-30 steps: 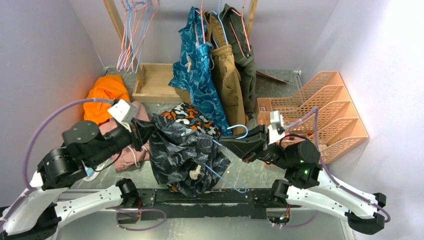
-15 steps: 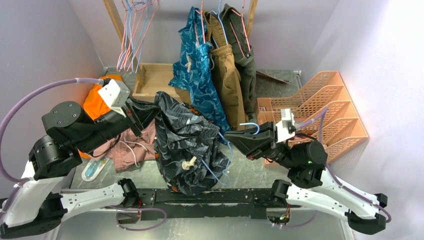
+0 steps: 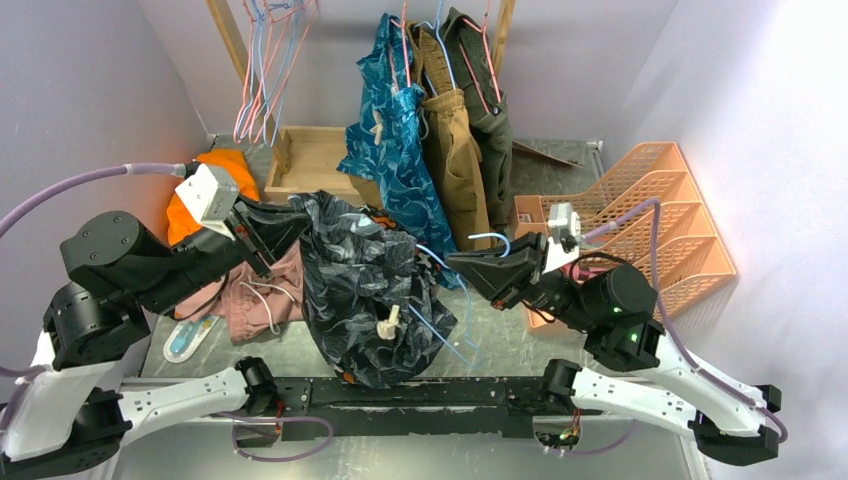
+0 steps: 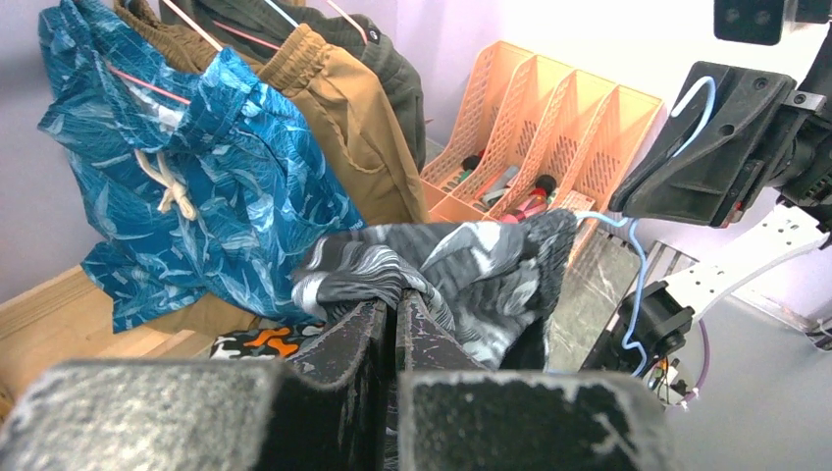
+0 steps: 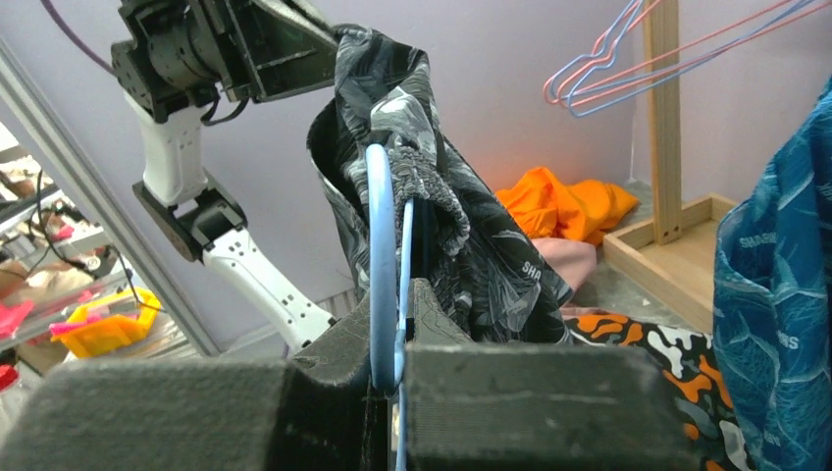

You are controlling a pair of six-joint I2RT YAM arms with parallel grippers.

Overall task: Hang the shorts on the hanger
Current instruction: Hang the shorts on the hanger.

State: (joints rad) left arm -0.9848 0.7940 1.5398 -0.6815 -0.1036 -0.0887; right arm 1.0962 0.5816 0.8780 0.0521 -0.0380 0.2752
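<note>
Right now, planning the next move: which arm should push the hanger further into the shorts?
Right. The right gripper grips the hanger, its wire already against the waistband of the shorts. The left gripper pinches the shorts up and probably serves best as the anchor.

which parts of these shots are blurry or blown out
Left wrist view: the left gripper is a soft blur up close, the shorts sharp. Right wrist view: the right gripper and the hanger near the lens are out of focus. Top external view: sharp throughout, but the right wall is washed out.
</note>
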